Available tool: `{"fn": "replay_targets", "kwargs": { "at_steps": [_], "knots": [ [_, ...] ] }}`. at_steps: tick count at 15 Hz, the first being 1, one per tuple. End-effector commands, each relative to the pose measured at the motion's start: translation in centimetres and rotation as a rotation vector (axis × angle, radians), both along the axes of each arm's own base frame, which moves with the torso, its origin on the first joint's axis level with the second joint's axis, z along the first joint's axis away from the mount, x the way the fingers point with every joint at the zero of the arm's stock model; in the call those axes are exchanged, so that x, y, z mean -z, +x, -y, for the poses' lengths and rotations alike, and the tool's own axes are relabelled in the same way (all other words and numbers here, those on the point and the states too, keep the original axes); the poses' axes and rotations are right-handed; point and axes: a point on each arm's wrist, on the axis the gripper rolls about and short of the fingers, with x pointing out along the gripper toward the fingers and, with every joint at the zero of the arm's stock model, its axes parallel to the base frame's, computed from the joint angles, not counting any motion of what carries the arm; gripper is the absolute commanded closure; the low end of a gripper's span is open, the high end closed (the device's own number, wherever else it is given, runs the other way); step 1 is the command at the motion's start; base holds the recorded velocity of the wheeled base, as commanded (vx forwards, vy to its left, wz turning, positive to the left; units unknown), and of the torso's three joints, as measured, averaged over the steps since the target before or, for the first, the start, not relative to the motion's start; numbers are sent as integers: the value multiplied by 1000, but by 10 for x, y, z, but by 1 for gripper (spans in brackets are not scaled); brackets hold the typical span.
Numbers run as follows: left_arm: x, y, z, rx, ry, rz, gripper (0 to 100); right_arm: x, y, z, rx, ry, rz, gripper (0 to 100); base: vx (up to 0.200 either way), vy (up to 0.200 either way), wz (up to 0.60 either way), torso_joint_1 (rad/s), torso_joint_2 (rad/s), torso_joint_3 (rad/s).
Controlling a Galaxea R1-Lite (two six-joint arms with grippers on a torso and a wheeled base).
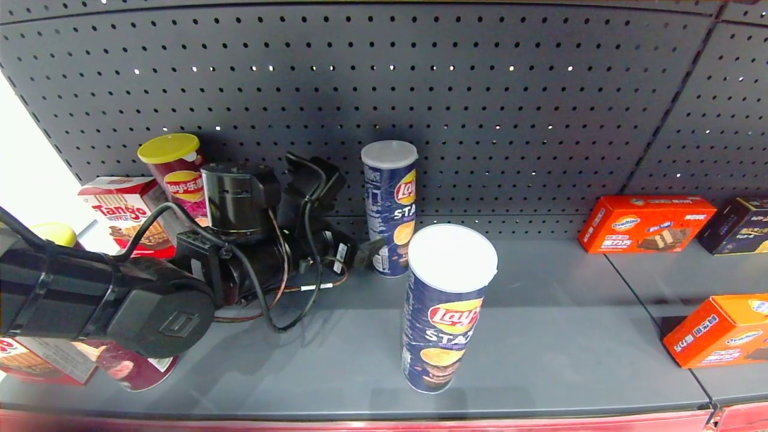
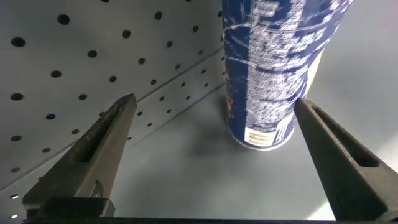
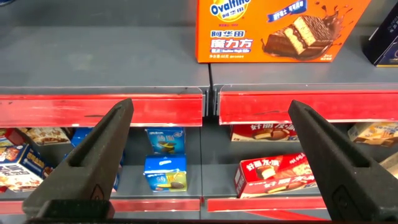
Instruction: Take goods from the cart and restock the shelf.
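Two blue chip cans stand upright on the grey shelf (image 1: pixel 570 336). The rear can (image 1: pixel 390 207) is at the middle of the head frame, close to the pegboard (image 1: pixel 480 90). The front can (image 1: pixel 447 312) is just below and right of it, near the shelf's front edge, and the two are apart.

The left arm comes in from the frame's left, and the left gripper (image 1: pixel 367 249) sits low, just beside the rear can's left side. Seen from the left wrist, its fingers (image 2: pixel 99 143) are spread wide with nothing clamped, and the rear can stands just beyond the tips, untouched.

The right gripper (image 3: pixel 211 107) is likewise agape and empty. It faces red price rails (image 3: pixel 149 109) and an orange carton (image 3: pixel 280 31) on the board they edge.

At the head frame's left stand a red can (image 1: pixel 174 171) with a yellow lid and a wafer box (image 1: pixel 120 210). At the right edge lie an orange box (image 1: pixel 645 222), a dark box (image 1: pixel 741 225) and, lower right, a second orange box (image 1: pixel 717 330).
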Motion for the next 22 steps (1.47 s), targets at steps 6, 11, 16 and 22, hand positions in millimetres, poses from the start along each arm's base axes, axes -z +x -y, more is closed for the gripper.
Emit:
{"fn": "replay_targets", "kwargs": {
  "at_steps": [6, 11, 16, 22],
  "knots": [
    [3, 4, -1, -88, 20, 2, 0, 0, 0, 0, 0, 0, -1, 0, 0, 0, 0, 0, 0, 0],
    [-1, 8, -4, -186, 60, 36, 0, 0, 0, 0, 0, 0, -1, 0, 0, 0, 0, 0, 0, 0],
    [-1, 12, -5, -285, 88, 46, 0, 0, 0, 0, 2, 0, -1, 0, 0, 0, 0, 0, 0, 0],
    [10, 15, -2, -298, 107, 24, 0, 0, 0, 0, 0, 0, -1, 0, 0, 0, 0, 0, 0, 0]
  ]
}}
